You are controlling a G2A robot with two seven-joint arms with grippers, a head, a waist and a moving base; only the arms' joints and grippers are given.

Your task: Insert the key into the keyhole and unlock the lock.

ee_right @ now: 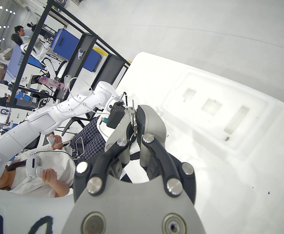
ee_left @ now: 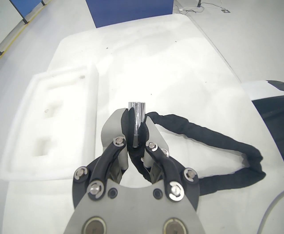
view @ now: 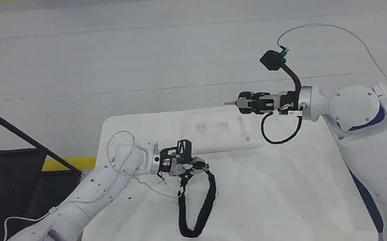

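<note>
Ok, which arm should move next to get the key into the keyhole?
Left. The right gripper is shut on the small metal key, raised above the white table, holding still. The left gripper clamps the shiny chrome lock cylinder of the black fabric-sleeved chain, so it probably should bring the lock up to the key.

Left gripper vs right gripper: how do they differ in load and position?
The left gripper is shut on the lock's chrome cylinder; the right gripper is shut on the key. The left gripper is over the table on the robot's side of the foam tray, the lock's black sleeved loop lying on the table; the right gripper is at the tray's far edge. Shared: both shut, each holding one part; key and lock are apart.
</note>
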